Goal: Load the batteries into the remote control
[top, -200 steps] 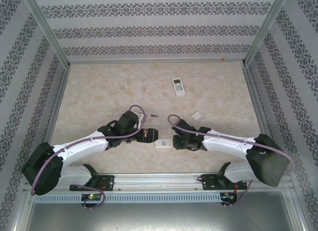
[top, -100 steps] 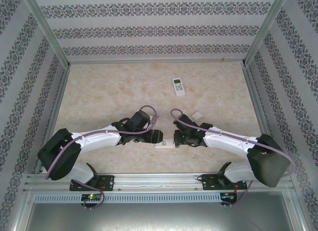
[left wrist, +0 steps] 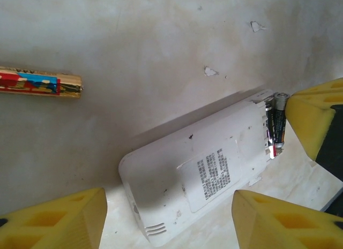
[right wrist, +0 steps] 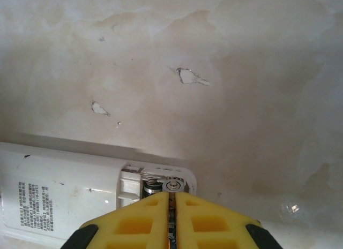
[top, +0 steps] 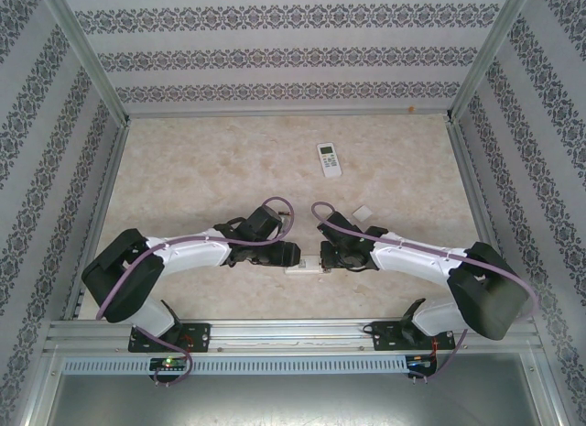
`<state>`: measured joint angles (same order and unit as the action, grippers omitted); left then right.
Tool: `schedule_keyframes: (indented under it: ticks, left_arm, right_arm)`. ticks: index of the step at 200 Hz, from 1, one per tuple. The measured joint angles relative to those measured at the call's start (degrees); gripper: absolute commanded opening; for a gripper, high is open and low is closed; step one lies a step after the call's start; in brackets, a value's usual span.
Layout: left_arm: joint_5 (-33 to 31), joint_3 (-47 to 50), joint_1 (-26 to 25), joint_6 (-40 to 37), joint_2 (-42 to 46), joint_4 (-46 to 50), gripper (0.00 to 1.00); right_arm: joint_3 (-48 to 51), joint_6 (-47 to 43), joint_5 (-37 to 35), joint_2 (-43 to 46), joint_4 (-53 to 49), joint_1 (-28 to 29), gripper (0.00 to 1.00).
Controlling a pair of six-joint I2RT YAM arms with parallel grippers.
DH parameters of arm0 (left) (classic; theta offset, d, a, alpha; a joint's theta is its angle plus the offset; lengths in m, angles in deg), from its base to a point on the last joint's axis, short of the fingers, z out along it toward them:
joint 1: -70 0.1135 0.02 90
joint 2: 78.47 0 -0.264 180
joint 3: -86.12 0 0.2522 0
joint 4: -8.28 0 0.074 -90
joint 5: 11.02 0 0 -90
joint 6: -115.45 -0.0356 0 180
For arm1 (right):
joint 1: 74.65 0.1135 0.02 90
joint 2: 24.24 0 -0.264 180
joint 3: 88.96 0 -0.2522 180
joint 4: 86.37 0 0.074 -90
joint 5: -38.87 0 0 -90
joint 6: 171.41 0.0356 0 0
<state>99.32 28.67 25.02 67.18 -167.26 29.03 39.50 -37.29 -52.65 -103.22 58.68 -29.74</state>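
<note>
Face down by the middle of the near edge of the tabletop (top: 201, 169), the remote (left wrist: 198, 174) lies under the partly open left gripper (left wrist: 169, 206), while the right gripper (right wrist: 170, 198) presses on a battery (right wrist: 172, 186) at its open end: light, rigid, slick, likely best held mid-barrel.

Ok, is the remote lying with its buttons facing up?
No, the remote control lies back up: its printed label and open battery bay show, where the right gripper presses on a battery.

Remote (left wrist: 198, 171) glossy white plastic; battery (left wrist: 277, 120) cap shiny metal; table (left wrist: 134, 40) matt.
</note>
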Motion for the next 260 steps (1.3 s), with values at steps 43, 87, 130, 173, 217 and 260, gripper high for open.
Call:
schedule_keyframes:
  ticks: [43,87,130,173,217,260]
  left_arm:
    - [0.6,0.3,-0.7,2.8,-0.7,-1.1,0.5]
    - [-0.4,1.6,-1.6,5.7,-0.7,-2.3,0.47]
    - [-1.3,1.8,-2.7,6.6,-0.7,-2.4,0.48]
    - [-3.4,1.8,-2.7,6.3,-0.6,-1.9,0.49]
    - [-4.1,1.8,-2.7,5.9,-0.6,-1.4,0.49]
    - [-4.1,1.6,-2.7,5.5,-0.6,-1.3,0.49]
  right_arm:
    - [0.1,3.2,0.9,-1.7,1.1,1.8,0.1]
    - [-1.4,6.7,-0.2,-3.4,0.7,3.4,0.07]
    - [-2.1,6.8,-0.3,-3.1,-0.5,3.4,0.1]
    - [-4.7,5.3,-0.4,2.1,-6.7,4.1,0.16]
    - [-2.8,6.8,-3.2,9.6,-7.5,1.8,0.26]
    - [2.3,8.7,-1.3,9.3,-5.7,-2.8,0.27]
